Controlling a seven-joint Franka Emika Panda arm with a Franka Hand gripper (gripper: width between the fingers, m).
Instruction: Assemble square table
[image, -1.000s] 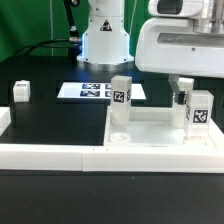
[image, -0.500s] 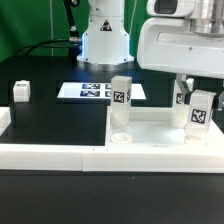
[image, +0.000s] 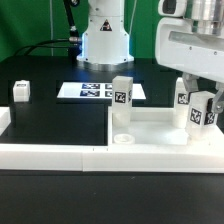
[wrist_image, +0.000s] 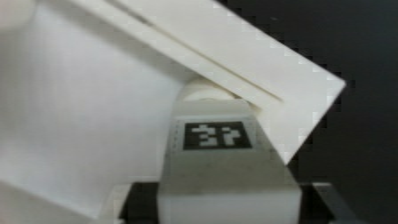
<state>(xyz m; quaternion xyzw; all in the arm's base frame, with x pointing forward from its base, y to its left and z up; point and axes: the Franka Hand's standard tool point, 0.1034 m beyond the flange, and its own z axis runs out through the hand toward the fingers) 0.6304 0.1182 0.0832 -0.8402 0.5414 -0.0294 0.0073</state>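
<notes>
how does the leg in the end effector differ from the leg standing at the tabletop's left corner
The held leg is clamped in the end effector and leans slightly. The corner leg stands upright with nothing gripping it. The held leg is over the tabletop on the exterior view's right, while the corner leg is at its far corner on the exterior view's left. Both are small white blocks carrying a black-and-white tag.
</notes>
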